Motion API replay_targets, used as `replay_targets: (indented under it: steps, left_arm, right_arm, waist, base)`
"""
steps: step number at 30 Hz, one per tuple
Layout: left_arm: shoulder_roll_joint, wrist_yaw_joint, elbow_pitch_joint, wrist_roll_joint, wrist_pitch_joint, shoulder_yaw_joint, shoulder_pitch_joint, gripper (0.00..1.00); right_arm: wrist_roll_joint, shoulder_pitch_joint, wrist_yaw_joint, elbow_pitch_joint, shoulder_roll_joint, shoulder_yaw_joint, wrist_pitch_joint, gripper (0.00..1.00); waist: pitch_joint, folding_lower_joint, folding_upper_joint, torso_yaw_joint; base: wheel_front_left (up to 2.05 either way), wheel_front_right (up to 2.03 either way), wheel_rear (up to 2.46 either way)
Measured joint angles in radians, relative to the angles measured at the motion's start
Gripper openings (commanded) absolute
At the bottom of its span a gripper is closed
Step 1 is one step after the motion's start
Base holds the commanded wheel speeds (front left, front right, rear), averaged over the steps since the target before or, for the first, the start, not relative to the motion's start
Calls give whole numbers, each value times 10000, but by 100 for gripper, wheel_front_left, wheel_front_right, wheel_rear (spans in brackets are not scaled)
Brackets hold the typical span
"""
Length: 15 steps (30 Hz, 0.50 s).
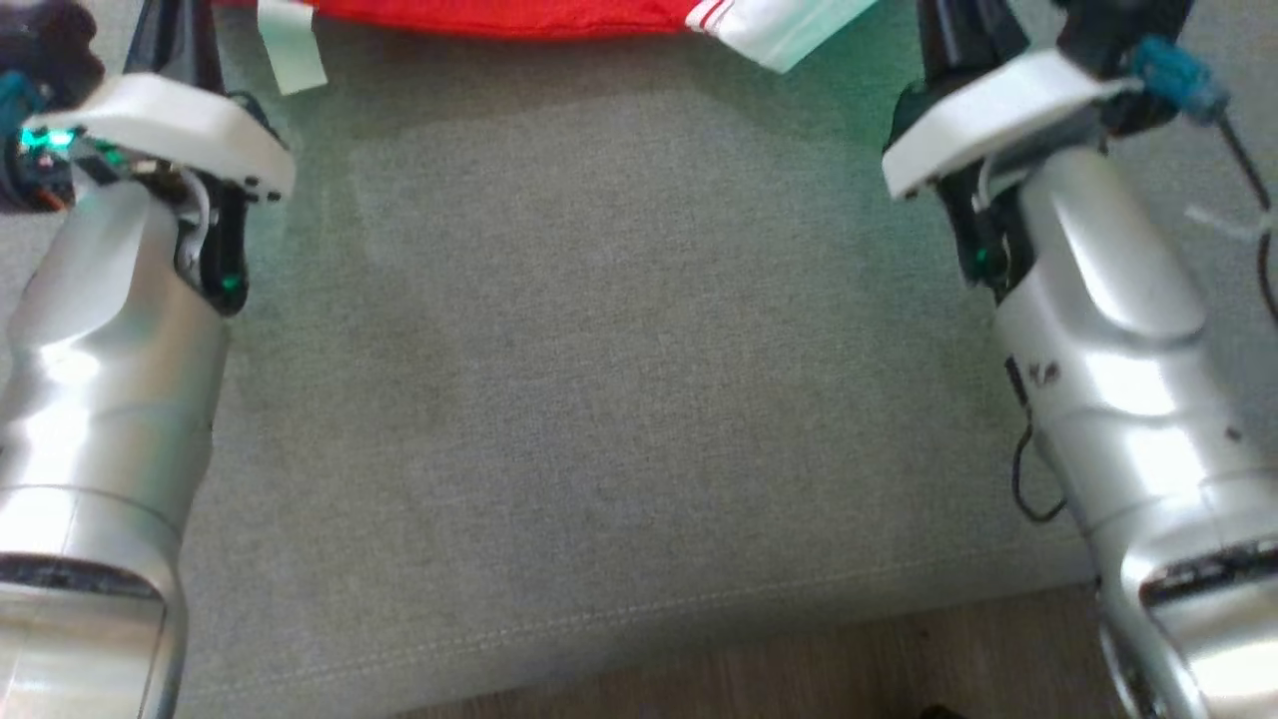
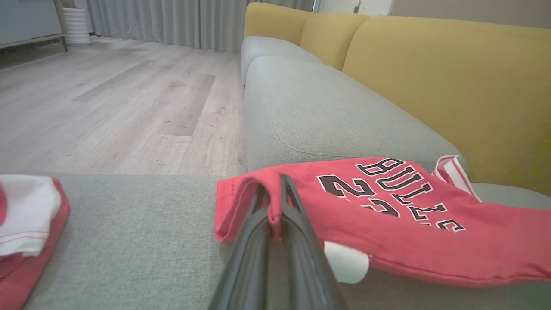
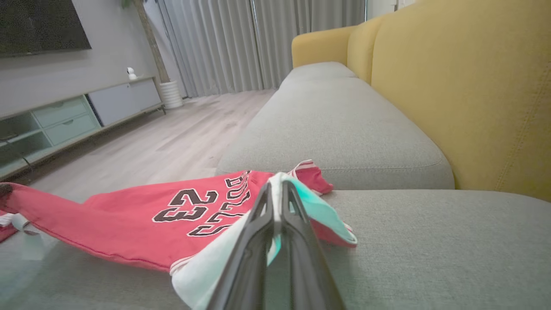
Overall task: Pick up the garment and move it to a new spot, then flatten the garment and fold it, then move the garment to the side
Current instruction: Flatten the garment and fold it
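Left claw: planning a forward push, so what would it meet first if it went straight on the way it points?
Shut on an edge of the red basketball jersey, the left claw would probably meet the next grey fabric sofa cushion first, though depth is unclear.

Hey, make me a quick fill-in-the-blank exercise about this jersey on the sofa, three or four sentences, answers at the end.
1. The jersey, pinched by the left tool and the right tool, is mostly ____.
2. The number printed on it is ____.
3. The sofa's back cushions are ____.
4. The seat cushion under the jersey is ____.
Missing words: red; 23; yellow; grey.
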Motion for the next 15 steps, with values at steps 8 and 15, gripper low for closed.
replay_targets:
  steps: [8, 15]
  left_arm:
    - [35, -82, -1208, -443, -88, -167, 2194, 0]
    - [207, -82, -2792, -863, -88, -102, 5018, 0]
  right_arm:
    - [-54, 3040, 0, -2132, 8, -1181, -27, 0]
    - [-79, 5898, 0, -3544, 96, -1699, 38, 0]
  waist:
    - [-907, -1, 0, 192]
    - [-2067, -3, 0, 390]
  base:
    - [0, 0, 0]
    - [0, 0, 0]
